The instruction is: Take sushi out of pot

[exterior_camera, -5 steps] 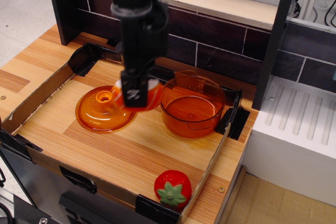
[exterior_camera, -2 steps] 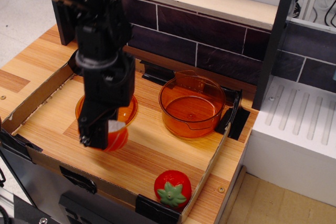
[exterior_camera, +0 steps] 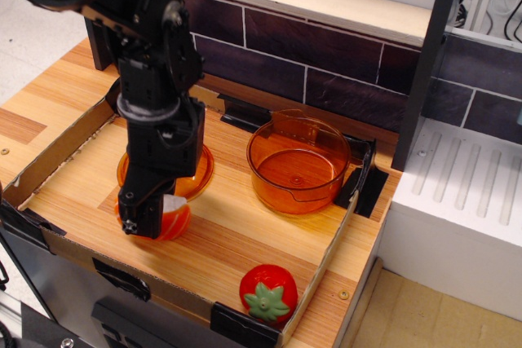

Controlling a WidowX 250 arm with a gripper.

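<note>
The amber pot [exterior_camera: 298, 165] stands empty at the right of the wooden tray. My black gripper [exterior_camera: 149, 219] is down at the tray's front left, in front of the orange lid [exterior_camera: 196, 174]. It is shut on the sushi [exterior_camera: 173, 216], whose glossy orange body and white rice part show at the fingertips. The sushi is at or just above the wood; I cannot tell whether it touches. The arm hides most of the lid.
A red strawberry [exterior_camera: 268, 292] with green leaves lies at the tray's front right corner. Low cardboard walls [exterior_camera: 57, 149] ring the tray. A dark tiled back wall [exterior_camera: 326, 55] and a white drying rack [exterior_camera: 465, 201] stand behind and to the right.
My gripper carried the sushi from beside the pot leftwards and forwards over the lid, then lowered it a little more toward the wood at the tray's front left.
</note>
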